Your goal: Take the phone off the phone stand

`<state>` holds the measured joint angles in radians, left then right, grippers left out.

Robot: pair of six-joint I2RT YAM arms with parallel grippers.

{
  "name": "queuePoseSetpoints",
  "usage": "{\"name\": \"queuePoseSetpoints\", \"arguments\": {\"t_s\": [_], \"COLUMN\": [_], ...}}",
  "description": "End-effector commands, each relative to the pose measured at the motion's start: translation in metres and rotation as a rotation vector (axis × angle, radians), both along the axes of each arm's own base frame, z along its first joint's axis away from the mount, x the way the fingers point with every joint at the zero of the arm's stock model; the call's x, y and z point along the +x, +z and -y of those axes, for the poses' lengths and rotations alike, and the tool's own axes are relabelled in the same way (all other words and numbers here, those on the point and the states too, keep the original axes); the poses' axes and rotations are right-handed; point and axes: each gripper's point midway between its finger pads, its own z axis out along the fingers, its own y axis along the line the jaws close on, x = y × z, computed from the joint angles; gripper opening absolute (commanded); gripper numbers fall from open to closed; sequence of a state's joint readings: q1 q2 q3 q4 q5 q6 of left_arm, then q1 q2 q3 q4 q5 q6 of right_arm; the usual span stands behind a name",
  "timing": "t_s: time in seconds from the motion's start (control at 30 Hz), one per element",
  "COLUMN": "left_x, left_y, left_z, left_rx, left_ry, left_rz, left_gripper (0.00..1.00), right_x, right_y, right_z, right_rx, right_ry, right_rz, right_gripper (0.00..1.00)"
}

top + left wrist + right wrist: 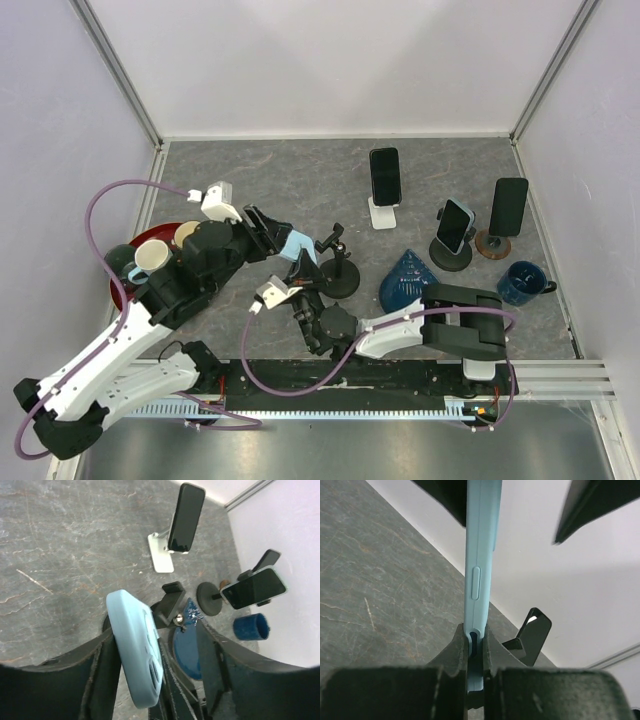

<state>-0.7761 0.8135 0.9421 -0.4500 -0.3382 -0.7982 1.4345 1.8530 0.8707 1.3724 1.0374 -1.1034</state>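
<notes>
Four phones, four stands. One light-blue-cased phone [297, 247] is held out of, and just beside, the one empty black clamp-topped phone stand [340, 272]. The right gripper [474, 641] is clenched on the phone's lower edge. The left gripper [156, 645] is spread, one finger [102, 670] against the case. Three dark-screened phones occupy the other stands: first phone [385, 175] on a white angled stand [383, 213], second phone [455, 225] on a black round-based stand [451, 255], third phone [509, 206] on a brown round-based stand [492, 244].

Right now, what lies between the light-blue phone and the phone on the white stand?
The empty black clamp stand: its head sits between the light-blue phone and the white stand, as the top and left wrist views show.
</notes>
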Motion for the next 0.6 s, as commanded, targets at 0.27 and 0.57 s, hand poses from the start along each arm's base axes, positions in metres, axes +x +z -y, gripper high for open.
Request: {"name": "queuePoseSetpoints", "arguments": {"t_s": [0.27, 0.57], "left_x": [0.004, 0.008], "left_y": [0.134, 0.141], "left_z": [-0.065, -0.086], "left_rx": [0.169, 0.403], "left_ry": [0.156, 0.199], "left_rz": [0.548, 0.616], "left_gripper": [0.86, 0.90], "right_x": [-0.029, -0.053], "right_y": [-0.004, -0.024], "right_z": [-0.040, -0.074], "right_rx": [0.356, 0.621], "right_ry": [0.332, 0.538], "right_rz": [-0.468, -0.911], "right_gripper": [0.00, 0.00]}}
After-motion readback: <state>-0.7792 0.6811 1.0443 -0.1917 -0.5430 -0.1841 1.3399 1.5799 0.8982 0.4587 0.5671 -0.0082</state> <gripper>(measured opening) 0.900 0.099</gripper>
